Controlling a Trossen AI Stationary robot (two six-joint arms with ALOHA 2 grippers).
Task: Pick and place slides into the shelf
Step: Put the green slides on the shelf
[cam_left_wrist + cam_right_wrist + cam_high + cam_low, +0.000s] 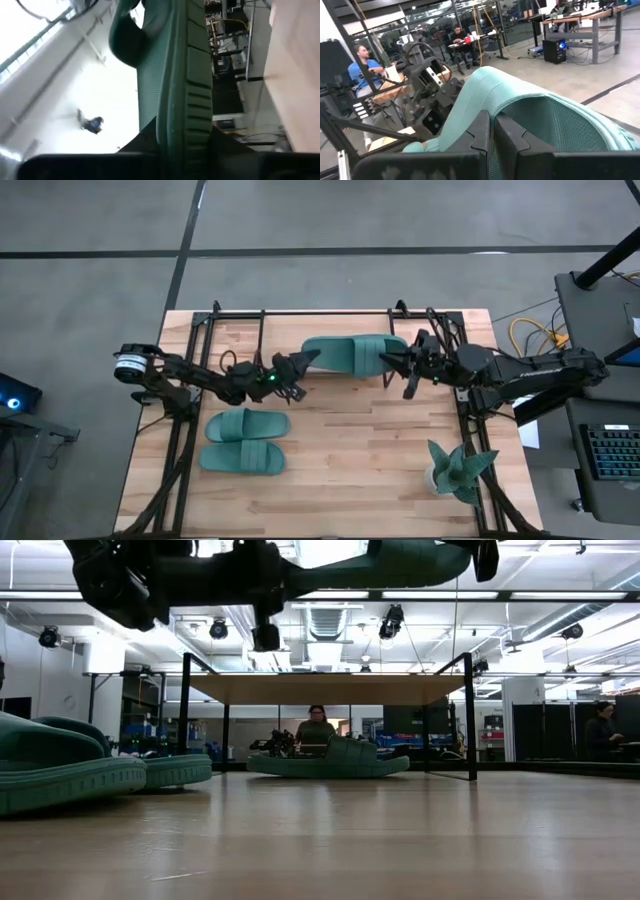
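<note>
Two grippers: sharing one raised slide [352,354], one at each end.
Left gripper [303,363]: pinching the slide's near end.
Right gripper [392,360]: pinching the opposite end.
Long axis: running between both arms.
Shelf [330,689]: standing below, with another slide [330,758] lying underneath.

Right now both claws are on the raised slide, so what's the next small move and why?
Probably let one claw go, likely the right claw, so the left claw can carry on alone. Both pinch opposite ends of one slide, held in the air above the shelf. One slide already lies under the shelf, two more wait on the table.
</note>
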